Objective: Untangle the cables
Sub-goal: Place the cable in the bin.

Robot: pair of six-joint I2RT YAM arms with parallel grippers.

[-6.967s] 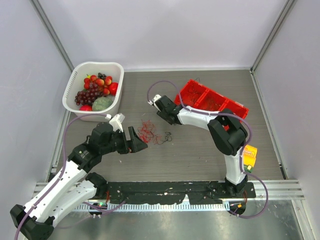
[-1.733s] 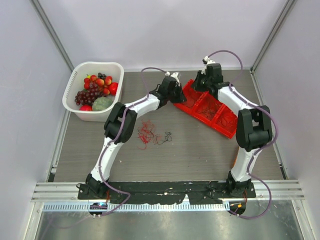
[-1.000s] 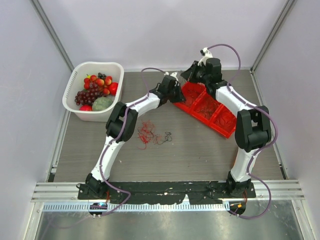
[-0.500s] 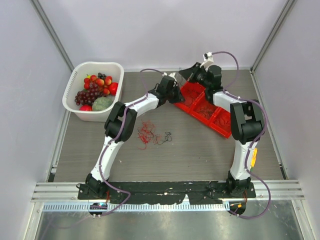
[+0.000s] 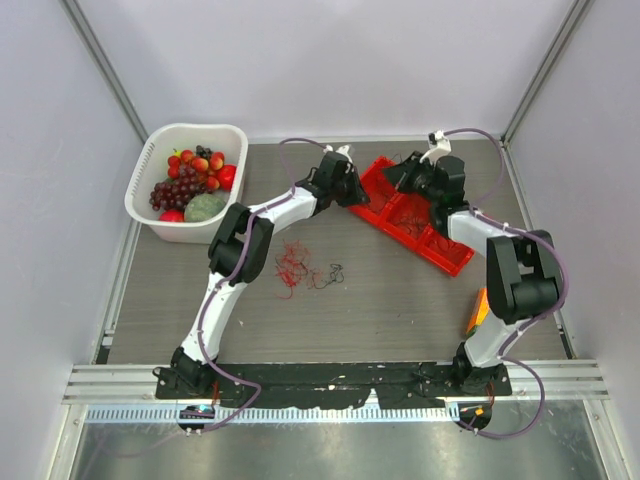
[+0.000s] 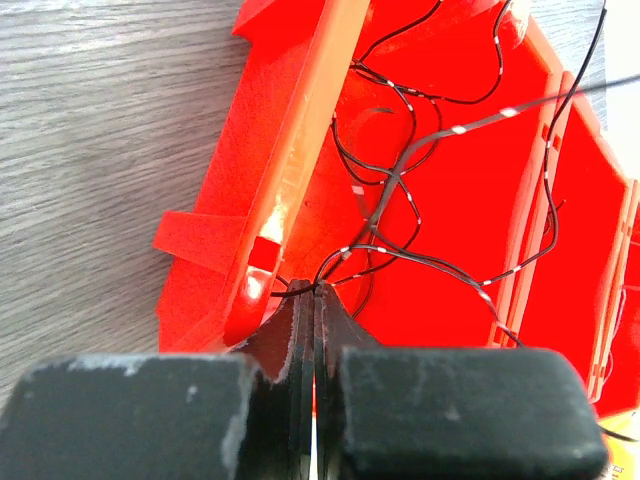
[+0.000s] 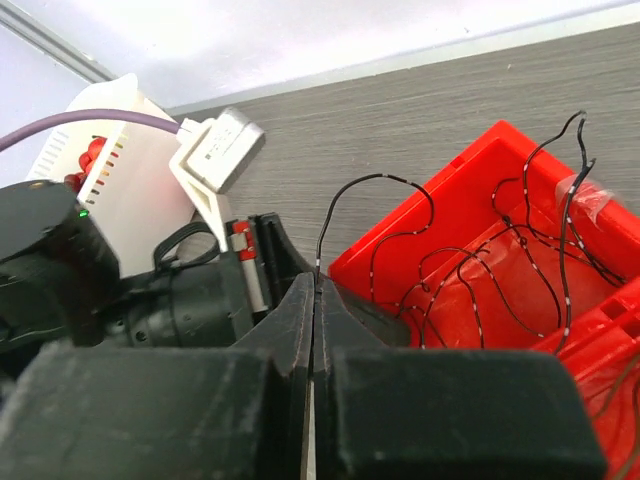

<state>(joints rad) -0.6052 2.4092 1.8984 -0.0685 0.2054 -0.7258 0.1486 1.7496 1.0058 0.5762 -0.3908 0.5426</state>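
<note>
**ENTRY: both grippers at tray, tangle unattended**

**Risks (my read, standing by):**
- L gripper [image 6: 315, 298]: fingers pressed together, nipping the end of a banded wire [image 6: 400, 170]. R gripper [image 7: 315, 285]: also closed, an arched wire [image 7: 378, 180] rising from its tip. Both holds are at the very tip on v. thin wire, so a slip-out is likely w/ any tug.
- Both wires run back into the red tray [image 6: 310, 120] among other loops. A pull could snag on a divider and drag or tip the light tray.
- The 2 wrists sit close together at the tray's 10 o'clock end, so a knock between them is poss.
- Can't tell if the two held wires are one and the same. If so, opposing pulls would strain it.

**Containers:**
- Red tray, 2 o'clock of table [image 5: 380, 310] centre. Divided into compartments. The end one holds loose black wires w/ pale bands; more strands in the next.
- White basket [image 5: 185, 232], 10 o'clock. Holds fruit [image 5: 195, 175]: grapes, red pieces, one green item.

**Task item:** tangle [image 5: 300, 264], mostly red w/ dark strands, on bare table just off centre toward 8 o'clock, apart from both grippers.
</note>
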